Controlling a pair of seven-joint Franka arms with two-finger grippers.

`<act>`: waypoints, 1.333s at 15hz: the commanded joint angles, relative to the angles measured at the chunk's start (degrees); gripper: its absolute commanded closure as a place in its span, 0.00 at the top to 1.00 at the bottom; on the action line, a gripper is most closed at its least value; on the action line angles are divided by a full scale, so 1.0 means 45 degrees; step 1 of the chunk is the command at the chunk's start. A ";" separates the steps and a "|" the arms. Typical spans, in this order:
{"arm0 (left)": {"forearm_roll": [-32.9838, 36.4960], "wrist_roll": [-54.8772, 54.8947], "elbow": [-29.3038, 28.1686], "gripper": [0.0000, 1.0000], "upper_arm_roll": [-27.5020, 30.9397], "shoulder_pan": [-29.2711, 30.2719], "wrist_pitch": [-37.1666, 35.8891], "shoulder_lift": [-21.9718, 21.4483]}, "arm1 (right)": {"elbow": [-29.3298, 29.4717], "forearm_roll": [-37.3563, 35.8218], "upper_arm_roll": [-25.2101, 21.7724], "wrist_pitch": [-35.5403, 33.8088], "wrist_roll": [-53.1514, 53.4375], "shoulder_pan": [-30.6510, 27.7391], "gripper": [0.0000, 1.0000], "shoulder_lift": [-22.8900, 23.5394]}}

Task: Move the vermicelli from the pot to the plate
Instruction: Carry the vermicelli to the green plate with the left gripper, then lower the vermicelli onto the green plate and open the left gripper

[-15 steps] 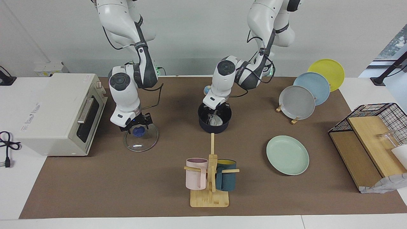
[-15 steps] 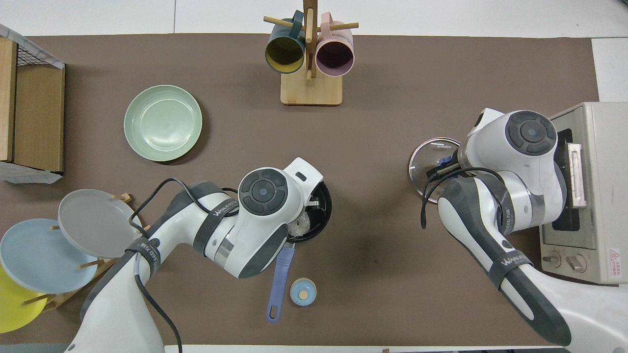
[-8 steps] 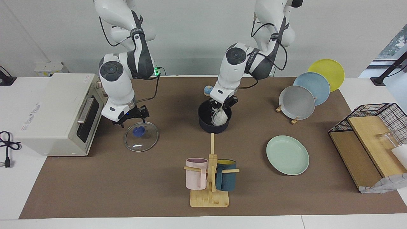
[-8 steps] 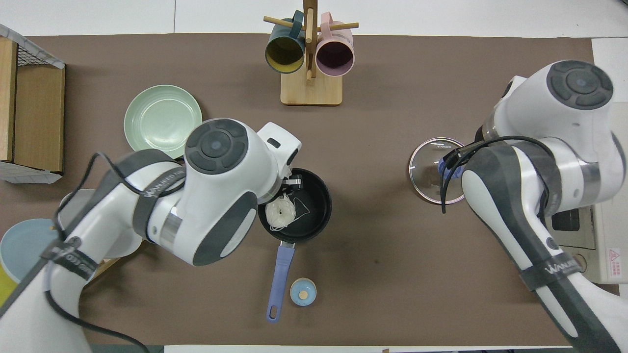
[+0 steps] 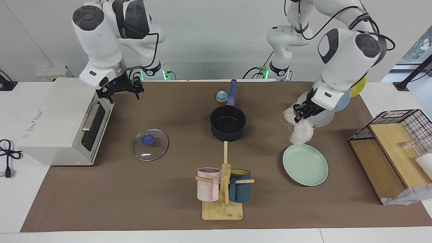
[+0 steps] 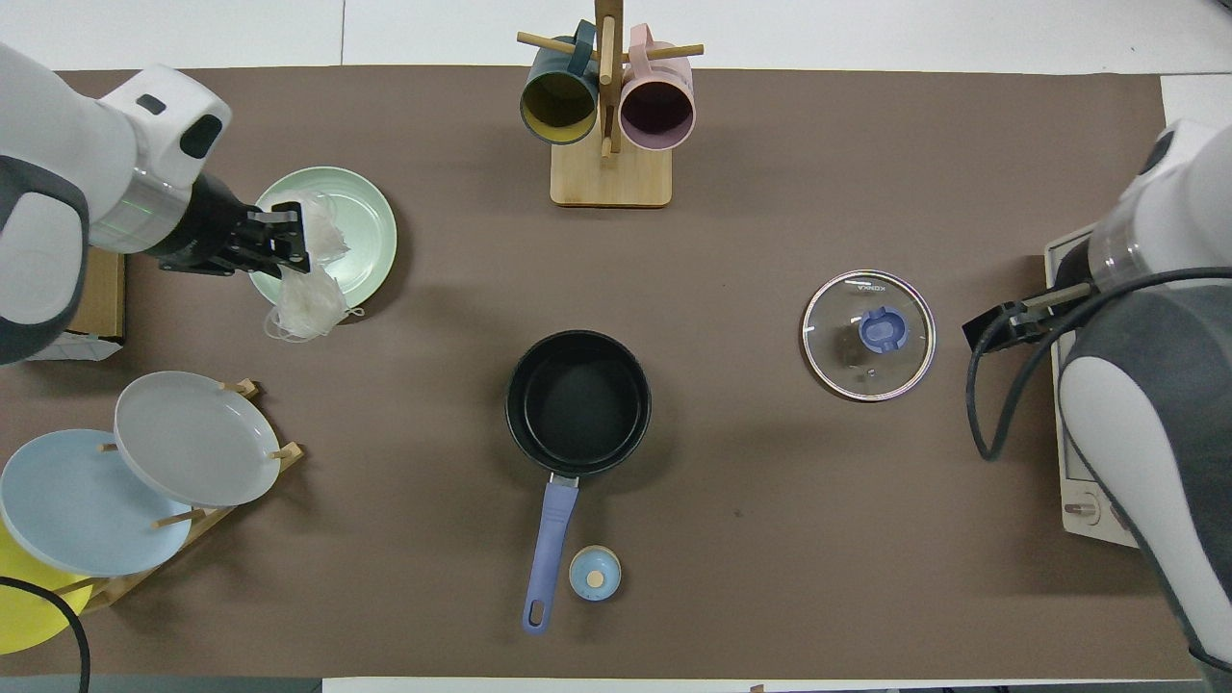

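My left gripper (image 5: 301, 113) is shut on the vermicelli (image 5: 300, 132), whitish nests in clear wrap that hang below the fingers. It holds them in the air over the rim of the mint-green plate (image 5: 305, 164) on the side nearer to the robots. In the overhead view the left gripper (image 6: 279, 236) and the vermicelli (image 6: 306, 294) overlap the plate (image 6: 351, 226). The navy pot (image 5: 228, 123) stands mid-table with its black inside bare (image 6: 577, 399). My right gripper (image 5: 119, 88) is open and empty, raised beside the toaster oven; it also shows in the overhead view (image 6: 1001, 325).
A glass lid (image 5: 150, 144) with a blue knob lies between the pot and the toaster oven (image 5: 57, 118). A mug rack (image 5: 223, 189) holds pink and teal mugs. A plate rack (image 5: 317, 108) holds grey, light blue and yellow plates. A small blue round piece (image 5: 221, 96) lies by the pot's handle. A wire basket (image 5: 398, 135) stands at the left arm's end.
My left gripper lifted the vermicelli out of the pot and carried it to the mint-green plate. My right gripper rose from the lid and drew back toward the oven.
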 commanded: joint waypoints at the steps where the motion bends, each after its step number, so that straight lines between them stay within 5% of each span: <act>1: -0.0207 0.1131 -0.0026 0.00 -0.0162 0.0663 0.1576 0.1288 | -0.0198 0.0450 0.0108 -0.0295 0.0383 -0.0396 1.00 -0.0307; 10: 0.0047 0.2541 -0.0478 0.00 -0.0142 0.0862 0.4333 0.3205 | 0.1052 0.0824 0.0263 -0.0998 0.1028 -0.1158 1.00 0.0553; 17: 0.0379 0.4084 -0.1143 0.00 -0.0162 0.0978 0.5509 0.3343 | 0.0993 0.0843 0.0206 -0.0979 0.1185 -0.1118 1.00 0.0474; 18: 0.0379 0.4026 -0.1104 0.99 -0.0162 0.0920 0.5489 0.3343 | 0.1051 0.0785 0.0186 -0.0959 0.1185 -0.1099 1.00 0.0474; 20: 0.0360 0.3928 -0.1006 1.00 -0.0142 0.0920 0.5197 0.3110 | 0.1130 0.0765 0.0128 -0.0979 0.1185 -0.1138 1.00 0.0474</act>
